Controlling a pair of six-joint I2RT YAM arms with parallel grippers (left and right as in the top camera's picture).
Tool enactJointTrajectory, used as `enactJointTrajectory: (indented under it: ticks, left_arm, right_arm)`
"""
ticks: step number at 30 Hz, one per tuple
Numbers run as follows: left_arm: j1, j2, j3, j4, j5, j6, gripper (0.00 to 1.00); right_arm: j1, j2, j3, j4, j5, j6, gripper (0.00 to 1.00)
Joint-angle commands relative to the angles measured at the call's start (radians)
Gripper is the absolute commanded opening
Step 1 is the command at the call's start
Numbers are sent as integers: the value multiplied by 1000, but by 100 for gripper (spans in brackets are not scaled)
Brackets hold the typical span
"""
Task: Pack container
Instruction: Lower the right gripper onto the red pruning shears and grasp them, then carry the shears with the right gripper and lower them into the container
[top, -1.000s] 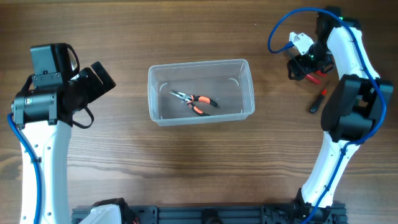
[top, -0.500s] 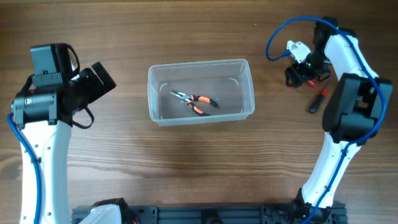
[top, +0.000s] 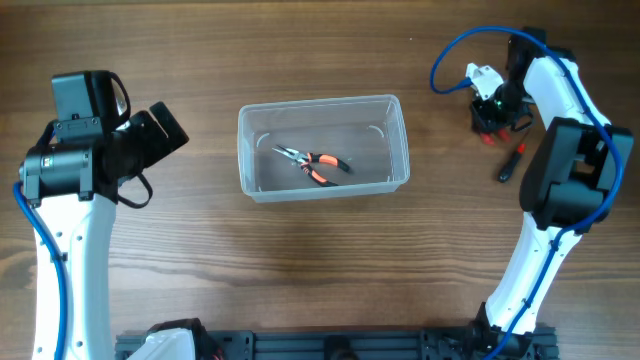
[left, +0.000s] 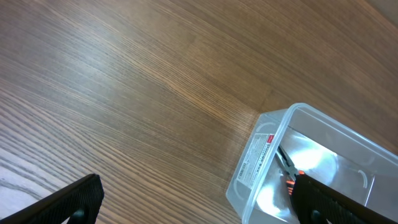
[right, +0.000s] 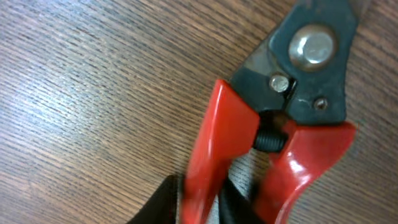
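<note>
The clear container (top: 322, 102) stands at mid table with orange-handled pliers (top: 318, 165) lying inside. In the left wrist view its near corner (left: 261, 149) and the pliers (left: 287, 167) show at lower right. My left gripper (top: 165, 130) hovers open to the container's left, nothing between its fingers (left: 199, 208). At the far right my right gripper (top: 490, 118) points down onto red-handled cutters (top: 488, 137) on the table. The right wrist view shows the cutters (right: 292, 143) close up, with my black fingers (right: 160, 202) pressed on either side of one red handle, the gripper (right: 199, 205) shut on it.
A black-and-red screwdriver (top: 511, 161) lies on the wood just below and right of the cutters, beside the right arm's grey link (top: 565, 175). Bare wood surrounds the container on all sides.
The right gripper has dropped onto the cutters, and its fingers have closed on one red handle. The left arm and the container have not moved.
</note>
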Motion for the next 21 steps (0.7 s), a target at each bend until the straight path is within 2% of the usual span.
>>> enactJointTrajectory:
  ticks: [1,5,7,15,21]
  left_arm:
    - [-5,5,8,-1,12,-9,100]
    - [-5,5,7,-2,12,-9,100]
    - [-5,5,7,-1,12,-9,100]
    - [-5,5,8,-1,11,-8,100]
    - [-5,5,8,-1,11,-8,100]
  right_arm:
    - [3,28,-34,-2,-20,30,15]
    - [3,28,-34,0,-20,36,10]
    - [3,28,-34,12,-20,64,4]
    - [25,7,17,-8,-22,131,4]
    - [105,-150,121,-58,-24,181,4]
